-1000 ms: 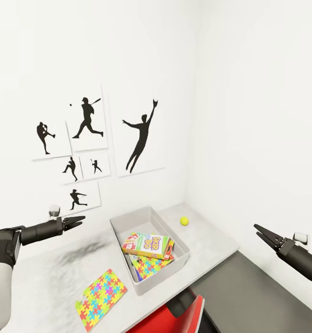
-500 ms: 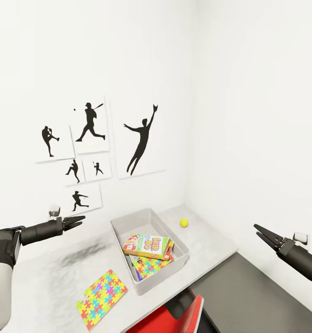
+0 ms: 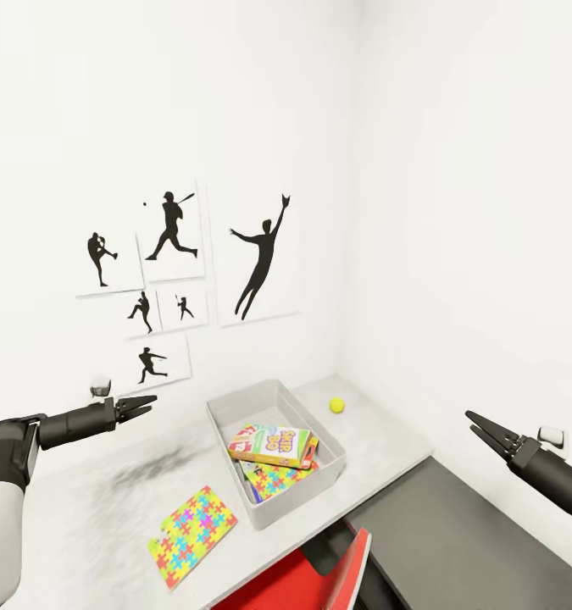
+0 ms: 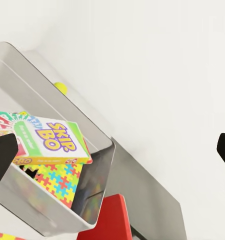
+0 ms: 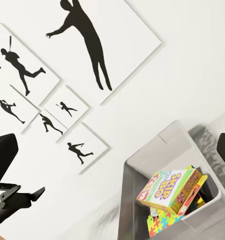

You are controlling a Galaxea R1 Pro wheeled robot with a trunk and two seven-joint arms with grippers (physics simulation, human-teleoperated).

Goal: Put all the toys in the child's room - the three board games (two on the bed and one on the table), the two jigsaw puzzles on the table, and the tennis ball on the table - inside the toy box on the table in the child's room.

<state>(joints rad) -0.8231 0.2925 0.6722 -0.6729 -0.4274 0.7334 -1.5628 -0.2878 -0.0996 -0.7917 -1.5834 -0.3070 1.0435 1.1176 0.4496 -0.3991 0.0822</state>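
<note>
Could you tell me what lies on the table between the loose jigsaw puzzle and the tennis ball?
In the head view, the toy box sits between the jigsaw puzzle and the tennis ball, holding the Skip-Bo game.

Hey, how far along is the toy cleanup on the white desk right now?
Partly done. The light grey toy box already holds the red-green-yellow Skip-Bo game box lying on top of one colourful jigsaw square; other games beneath it can't be confirmed. Nothing is in hand: the left hand and right hand hover empty. Left: the second jigsaw square and the small yellow-green tennis ball on the white table.
</note>
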